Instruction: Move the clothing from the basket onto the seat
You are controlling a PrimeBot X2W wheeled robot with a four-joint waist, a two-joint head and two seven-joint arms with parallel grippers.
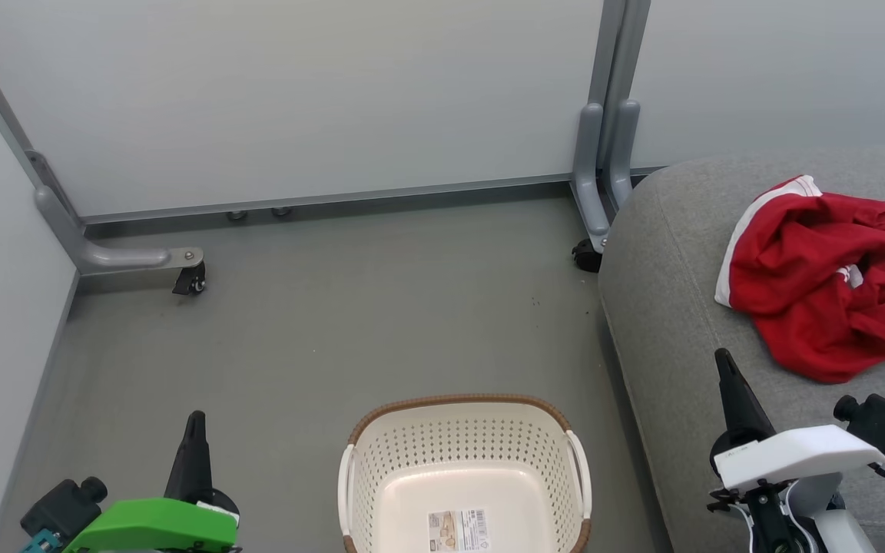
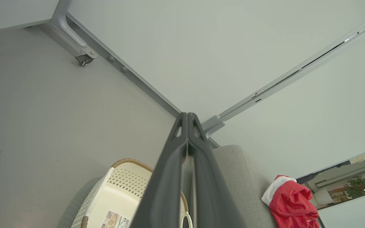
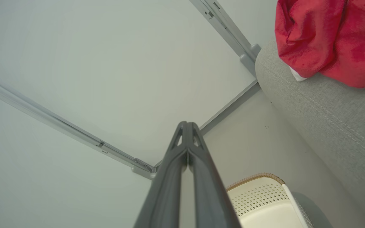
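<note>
- Clothing (image 1: 819, 284): a crumpled heap of red fabric with a broad white stripe and white trim, lying on the light-grey upholstered seat (image 1: 665, 307). It sits back from the seat's rounded corner and inward from the edge facing the basket. How many pieces make up the heap cannot be told.
- Laundry basket (image 1: 458, 442): cream-white perforated plastic with a brown woven rim and two white handles. It stands upright on the grey floor (image 1: 335, 322), just beside the seat's side edge.
- Paper label (image 1: 458, 530): flat on the basket's smooth bottom, which shows bare around it. It carries a barcode, a small brownish picture and lines of fine print, all too small to read.
- Left end effector (image 1: 196, 421): green housing, over the floor on the basket's side away from the seat, clear of the basket. The left wrist view shows its two dark fingers pressed together with nothing between them.
- Right end effector (image 1: 723, 362): white housing, above the seat's near edge, tip pointing past the clothing's left side and apart from it. The right wrist view shows its fingers closed tight on each other, gripping nothing.
- Pale partition panels (image 1: 296, 100) in grey frames line the floor's far edge. A black caster (image 1: 190, 283) sits near the far left corner.
</note>
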